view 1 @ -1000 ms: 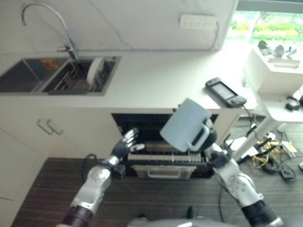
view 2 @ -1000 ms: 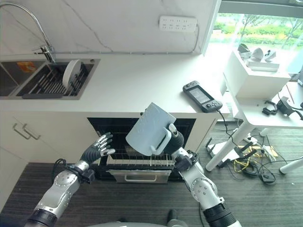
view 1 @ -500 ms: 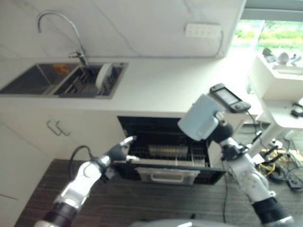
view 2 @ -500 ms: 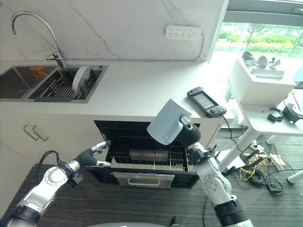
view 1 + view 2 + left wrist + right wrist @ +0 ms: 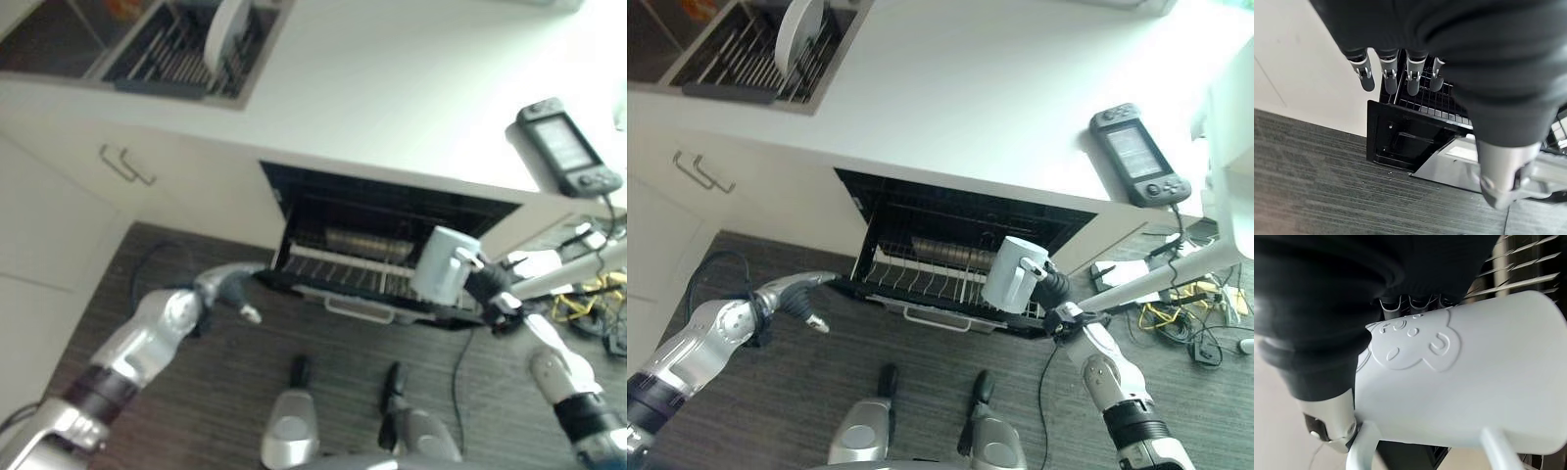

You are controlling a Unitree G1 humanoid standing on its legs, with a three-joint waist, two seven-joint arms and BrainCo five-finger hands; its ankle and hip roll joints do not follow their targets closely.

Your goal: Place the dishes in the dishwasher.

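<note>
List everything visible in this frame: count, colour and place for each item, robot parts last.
Mug: one, pale blue, held over the right end of the dishwasher rack.
Dishwasher rack: one, light metal wire, pulled out below the counter.
Plate: one, white, on edge in the sink rack.
Handheld console: one, dark grey, on the white counter, right side.
Cupboard handles: two, metal, left of the dishwasher.
Left hand: fingers straight, at the rack's left front corner.
Right hand: curled round the mug.

A pale blue handled mug (image 5: 1014, 273) hangs above the right end of the pulled-out light metal wire dishwasher rack (image 5: 921, 284), below the white counter (image 5: 970, 108).
</note>
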